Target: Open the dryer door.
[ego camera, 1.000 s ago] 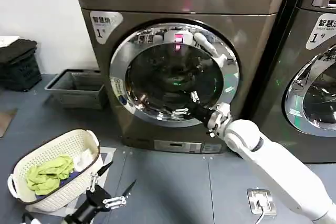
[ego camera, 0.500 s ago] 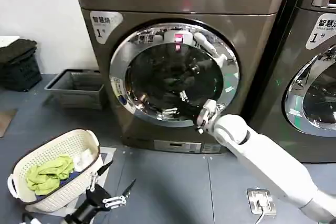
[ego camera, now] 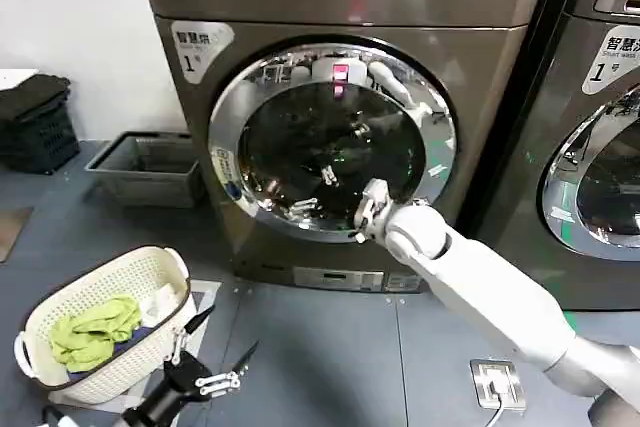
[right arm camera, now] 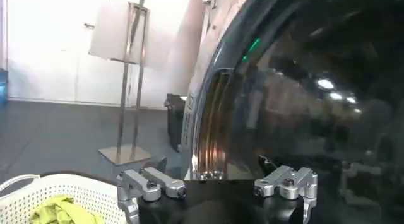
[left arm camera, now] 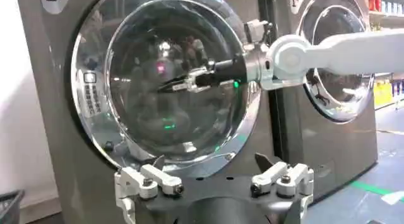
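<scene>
Grey floor [ego camera: 330, 347] — dryer door [ego camera: 330, 142] closed | right end effector [left arm camera: 180, 85] at glass

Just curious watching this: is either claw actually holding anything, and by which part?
Nothing is held. The right gripper is open at the dryer door glass; the left gripper hangs open, low.

The right arm is a smooth white tube with a rounded white joint, ending in a black wrist and the right gripper [left arm camera: 180, 86], slim black fingers with silvery metal links. The left gripper [ego camera: 218, 352] looks much the same, black blades on silver brackets. Up close, its finger mounts [left arm camera: 149, 181] are pale grey blocks with dark round screws, what seems a black base beneath.
</scene>
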Motion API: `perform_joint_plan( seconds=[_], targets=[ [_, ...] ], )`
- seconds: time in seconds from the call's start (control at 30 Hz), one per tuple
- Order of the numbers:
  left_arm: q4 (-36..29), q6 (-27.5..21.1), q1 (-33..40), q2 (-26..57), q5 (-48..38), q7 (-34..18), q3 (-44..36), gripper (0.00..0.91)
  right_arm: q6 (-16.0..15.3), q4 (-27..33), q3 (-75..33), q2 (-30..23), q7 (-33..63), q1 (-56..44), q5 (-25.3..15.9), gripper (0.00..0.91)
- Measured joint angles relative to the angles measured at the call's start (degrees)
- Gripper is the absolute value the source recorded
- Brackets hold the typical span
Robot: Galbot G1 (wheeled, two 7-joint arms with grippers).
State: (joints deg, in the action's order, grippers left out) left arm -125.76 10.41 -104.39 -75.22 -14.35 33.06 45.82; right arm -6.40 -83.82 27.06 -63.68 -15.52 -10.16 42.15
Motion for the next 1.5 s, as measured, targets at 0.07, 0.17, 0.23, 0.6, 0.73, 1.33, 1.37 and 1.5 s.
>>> perform_joint_plan(
  seconds=[0.07, 0.17, 0.23, 0.6, 0.73, 1.33, 1.37, 1.5],
  targets=[
    [-0.02, 0.01, 0.00, 0.01, 0.00, -0.01, 0.09, 0.907, -0.06, 0.39, 0.39, -0.51, 0.24, 0.34, 0.05, 0.907],
    [-0.14, 0.02, 0.00, 0.02, 0.00, -0.01, 0.09, 0.907, -0.23, 0.83, 0.95, -1.37, 0.99, 0.64, 0.05, 0.907],
    [-0.14, 0.02, 0.07, 0.05, 0.00, -0.01, 0.04, 0.907, -0.45, 0.97, 1.28, -1.95, 1.97, 0.79, 0.05, 0.907],
    [-0.33, 0.03, 0.15, -0.16, 0.00, -0.01, 0.02, 0.907, -1.94, -0.23, 3.95, -3.99, 8.44, 1.84, 0.45, 0.907],
    [-0.41, 0.01, 0.31, -0.45, -0.01, -0.01, 0.02, 0.907, -2.39, 0.07, 5.12, -4.82, 9.00, 2.42, 0.47, 0.907],
    [-0.55, -0.01, 0.31, -0.41, -0.21, 0.01, 0.12, 0.907, -2.92, 5.20, 6.35, -10.43, 8.76, 4.20, 0.35, 0.907],
    [-0.58, -0.03, 0.31, -0.42, -0.21, 0.01, 0.12, 0.907, -2.90, 5.63, 6.33, -10.83, 8.76, 4.37, 0.37, 0.907],
    [-0.68, -0.01, 0.12, -0.60, -0.21, 0.01, 0.33, 0.907, -2.91, 7.08, 6.30, -12.16, 8.63, 4.75, 0.56, 0.907]
  ],
)
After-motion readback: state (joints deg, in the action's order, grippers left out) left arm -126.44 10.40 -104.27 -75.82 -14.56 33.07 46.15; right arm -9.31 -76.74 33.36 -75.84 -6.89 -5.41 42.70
